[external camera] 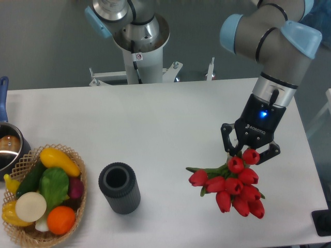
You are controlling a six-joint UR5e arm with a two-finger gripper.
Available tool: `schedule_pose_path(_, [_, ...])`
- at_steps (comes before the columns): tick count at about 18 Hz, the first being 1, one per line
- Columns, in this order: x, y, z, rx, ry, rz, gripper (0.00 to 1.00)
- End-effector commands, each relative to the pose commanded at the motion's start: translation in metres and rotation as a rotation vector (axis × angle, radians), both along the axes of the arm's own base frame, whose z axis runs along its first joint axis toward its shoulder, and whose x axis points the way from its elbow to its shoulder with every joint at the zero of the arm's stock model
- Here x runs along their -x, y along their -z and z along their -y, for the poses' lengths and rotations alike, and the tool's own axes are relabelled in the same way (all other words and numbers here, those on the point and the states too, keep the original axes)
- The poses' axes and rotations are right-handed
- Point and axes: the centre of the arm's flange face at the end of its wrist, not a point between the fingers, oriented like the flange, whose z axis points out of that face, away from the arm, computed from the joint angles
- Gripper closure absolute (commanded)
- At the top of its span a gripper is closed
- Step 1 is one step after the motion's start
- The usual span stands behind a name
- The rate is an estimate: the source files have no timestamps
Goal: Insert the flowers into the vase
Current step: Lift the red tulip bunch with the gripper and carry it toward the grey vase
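The flowers (231,187), a bunch of red tulip buds with green leaves, hang above the table at the right front. My gripper (250,150) is shut on the flowers at their stem end, which is hidden between the fingers. The buds point down and toward the camera. The vase (119,188), a short dark grey ribbed cylinder with an open round mouth, stands upright at the left front, well to the left of the flowers.
A wicker basket (77,166) of colourful fruit and vegetables sits at the front left corner. A metal pot (8,147) with a blue handle is at the left edge. The arm's base (139,46) stands behind the table.
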Motion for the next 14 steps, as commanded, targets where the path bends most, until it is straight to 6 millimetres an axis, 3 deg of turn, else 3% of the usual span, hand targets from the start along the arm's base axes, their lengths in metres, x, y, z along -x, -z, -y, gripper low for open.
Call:
schedule_pose_path(2, [0.001,-0.011,0.001,-0.033,0.0,-0.038,1.0])
schedule_pose_path(5, [-0.008,-0.034,-0.008,-0.229,0.081,-0.057,1.0])
schedule_pose_path(14, [-0.027,-0.053,-0.014,-0.441,0.207,0.026,1.0])
